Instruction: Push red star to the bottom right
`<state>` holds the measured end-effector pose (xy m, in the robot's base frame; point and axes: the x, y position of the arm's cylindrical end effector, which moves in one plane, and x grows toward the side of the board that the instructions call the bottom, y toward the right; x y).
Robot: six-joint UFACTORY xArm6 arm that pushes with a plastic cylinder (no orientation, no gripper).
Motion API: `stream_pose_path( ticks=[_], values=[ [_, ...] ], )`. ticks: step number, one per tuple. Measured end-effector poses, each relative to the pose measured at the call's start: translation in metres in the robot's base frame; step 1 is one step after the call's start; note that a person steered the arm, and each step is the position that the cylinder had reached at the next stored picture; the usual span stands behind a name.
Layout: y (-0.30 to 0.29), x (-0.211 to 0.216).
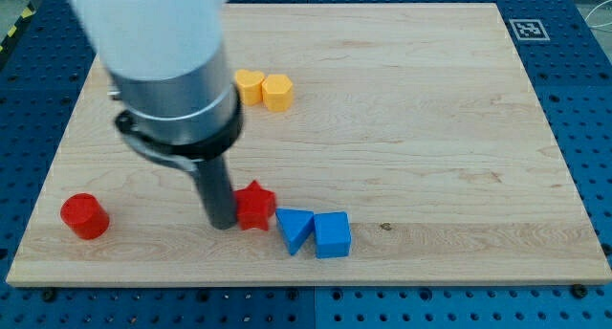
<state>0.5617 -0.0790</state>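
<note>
The red star point(255, 206) lies on the wooden board point(402, 128) at lower centre-left. My tip point(222, 223) is the lower end of the dark rod and stands right against the star's left side, touching it. A blue triangular block point(295, 230) sits just right of and below the star, close to or touching it. A blue cube point(332, 234) lies next to that block on its right.
A red cylinder point(84, 215) stands near the board's lower left corner. Two yellow blocks, one heart-like point(249, 85) and one hexagonal point(277, 93), lie together near the top centre-left. A marker tag point(526, 29) sits at the board's top right corner. The arm's body hides the upper left.
</note>
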Motion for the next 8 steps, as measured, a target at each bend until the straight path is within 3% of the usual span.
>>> stream_pose_path(
  ticks=[6,8],
  values=[
    [0.228,-0.087],
    [0.262,-0.06]
  ],
)
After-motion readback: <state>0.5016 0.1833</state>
